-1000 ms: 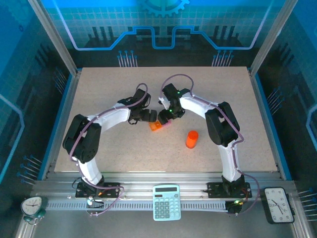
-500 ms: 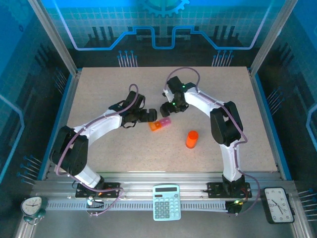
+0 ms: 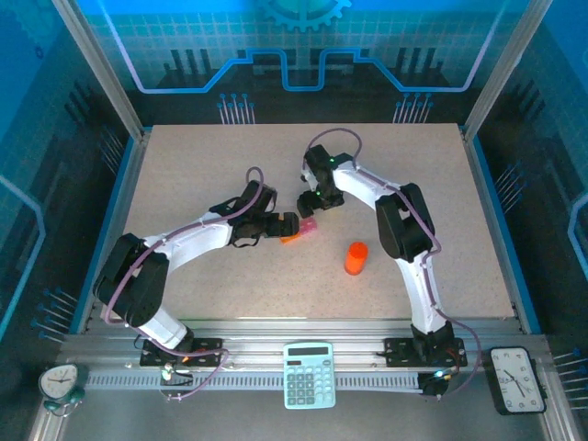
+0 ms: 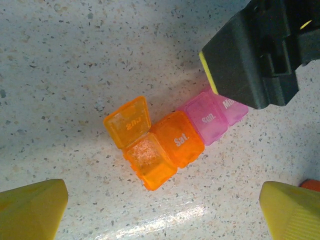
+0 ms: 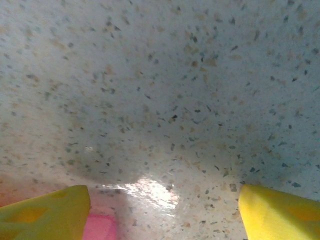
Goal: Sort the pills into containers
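Note:
The containers [image 4: 177, 140] are a short strip of joined square compartments, two orange and two pink, lying on the speckled table. The end orange compartment [image 4: 149, 161] has its lid [image 4: 128, 122] flipped open; in it I see a heap of small pale pills. My left gripper [image 4: 160, 212] hovers open just in front of the strip, with bare table between its yellow fingertips [image 4: 30, 210]. My right gripper [image 5: 162, 215] is open beside the pink end [image 5: 100, 227], its black body [image 4: 260, 55] over that end. From above, the left gripper [image 3: 292, 226] and right gripper [image 3: 307, 204] flank the containers [image 3: 310, 225].
An orange cylindrical bottle [image 3: 356, 258] stands right of the strip. On the near rail sit a calculator [image 3: 309, 374], a small clock [image 3: 60, 380] and a black clock [image 3: 516, 378]. The table [image 3: 202, 165] is walled on its sides.
My left gripper has moved right until it covers the orange end of the strip. My right gripper has shifted slightly back at the pink end. Both stayed open.

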